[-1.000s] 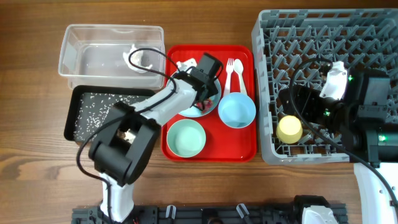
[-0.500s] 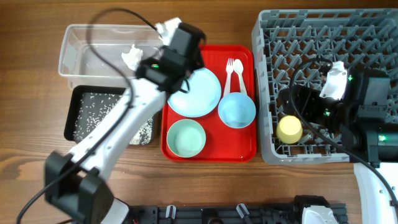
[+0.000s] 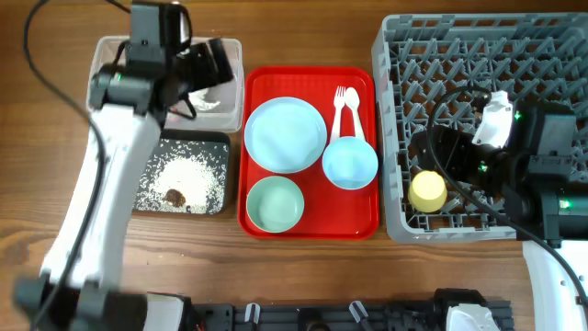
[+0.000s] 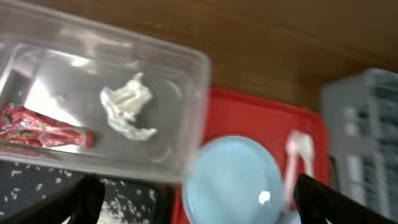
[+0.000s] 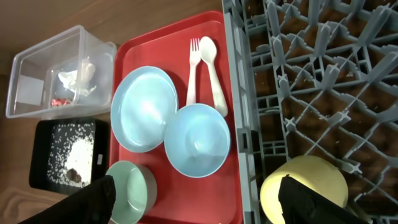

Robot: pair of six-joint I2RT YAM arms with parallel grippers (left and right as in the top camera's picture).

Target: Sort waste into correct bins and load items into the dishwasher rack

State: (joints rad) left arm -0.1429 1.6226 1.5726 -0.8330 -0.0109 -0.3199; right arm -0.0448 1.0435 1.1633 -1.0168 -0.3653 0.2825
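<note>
Overhead, left gripper point(image 3: 209, 64) hovers over the tub point(image 3: 101, 87), where tissue point(image 4: 127, 107) and wrapper point(image 4: 43, 127) lie; its fingers are spread wide, empty. Right gripper point(image 5: 202, 202), likewise spread and empty, hangs over the rack point(image 5: 298, 62) near the cup point(image 5: 305, 186).

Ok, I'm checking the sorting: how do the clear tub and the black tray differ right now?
The clear tub is see-through with taller walls; the black tray is opaque and shallow. The clear tub holds a crumpled white tissue and a red wrapper; the black tray holds rice grains and a brown lump. Both are rectangular and sit left of the red serving tray.
</note>
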